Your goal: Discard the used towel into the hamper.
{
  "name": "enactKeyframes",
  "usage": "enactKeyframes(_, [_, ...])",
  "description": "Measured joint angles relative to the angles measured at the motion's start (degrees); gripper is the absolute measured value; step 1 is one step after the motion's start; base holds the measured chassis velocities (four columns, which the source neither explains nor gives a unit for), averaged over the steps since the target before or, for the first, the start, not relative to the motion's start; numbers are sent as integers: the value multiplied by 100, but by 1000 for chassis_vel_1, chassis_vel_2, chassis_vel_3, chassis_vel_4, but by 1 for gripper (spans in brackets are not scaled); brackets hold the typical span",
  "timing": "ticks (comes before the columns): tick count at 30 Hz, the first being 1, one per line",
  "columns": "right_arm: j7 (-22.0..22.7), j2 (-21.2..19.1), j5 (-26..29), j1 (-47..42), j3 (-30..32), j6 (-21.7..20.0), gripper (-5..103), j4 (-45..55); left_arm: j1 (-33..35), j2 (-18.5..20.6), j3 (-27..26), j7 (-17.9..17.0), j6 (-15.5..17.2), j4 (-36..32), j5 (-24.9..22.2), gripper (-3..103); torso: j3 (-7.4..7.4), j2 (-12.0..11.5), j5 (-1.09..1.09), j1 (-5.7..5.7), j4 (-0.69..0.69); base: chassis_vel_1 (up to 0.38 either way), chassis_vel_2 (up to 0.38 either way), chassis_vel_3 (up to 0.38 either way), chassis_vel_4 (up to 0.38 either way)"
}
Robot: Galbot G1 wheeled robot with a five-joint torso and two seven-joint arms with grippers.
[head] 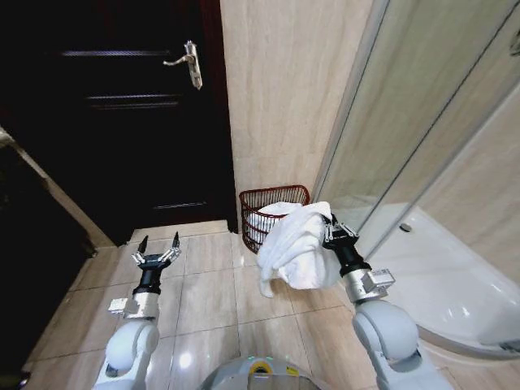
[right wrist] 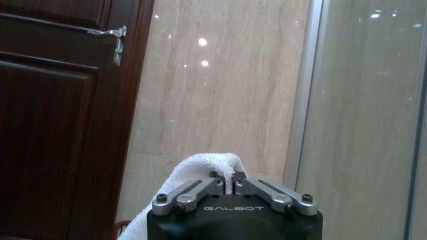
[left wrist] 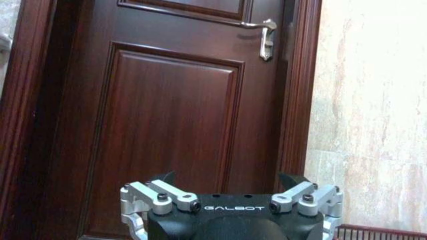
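A white towel (head: 294,248) hangs in folds from my right gripper (head: 330,225), which is shut on its top edge, just in front of and to the right of the hamper. In the right wrist view the towel (right wrist: 203,167) bulges up between the closed fingers (right wrist: 248,184). The hamper (head: 278,195) is a reddish-brown wire basket on the floor against the beige wall, with white cloth showing inside it. My left gripper (head: 157,247) is held open over the floor tiles on the left, facing the dark door; its fingertips (left wrist: 162,178) are spread wide apart.
A dark wooden door (head: 122,114) with a silver handle (head: 189,62) stands at the left. Beige tiled wall (head: 284,89) rises behind the hamper. A glass shower screen (head: 422,122) and white shower tray (head: 455,284) close off the right. Open floor tiles (head: 207,301) lie in front.
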Motion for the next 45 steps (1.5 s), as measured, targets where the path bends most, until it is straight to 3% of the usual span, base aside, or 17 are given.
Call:
enactKeyframes(14, [-9, 6, 7, 30, 2, 22, 4, -27, 68, 13, -48, -11, 82, -34, 21, 100, 232, 349, 0, 120, 1, 0, 0, 0, 0])
enactKeyframes(20, [-10, 20, 36, 32, 52, 43, 4, -27, 136, 13, -106, 0, 168, -77, 329, 100, 326, 492, 0, 169, 1, 0, 0, 0, 0])
enactKeyframes(22, [-10, 41, 40, 40, 71, 67, 4, -33, 169, 9, -169, 1, 251, -136, 537, 100, 364, 551, 0, 191, 2, 0, 0, 0, 0])
enactKeyframes(31, [-20, 68, 47, 132, 33, 69, 4, -50, 250, 62, -293, -119, 651, -374, 602, 100, 497, 768, 0, 276, 2, 0, 0, 0, 0])
enactKeyframes(45, [-48, -17, 110, 221, 14, 44, 4, -110, 229, -5, -253, -150, 656, -336, 651, 100, 674, 1064, 0, 393, 2, 0, 0, 0, 0])
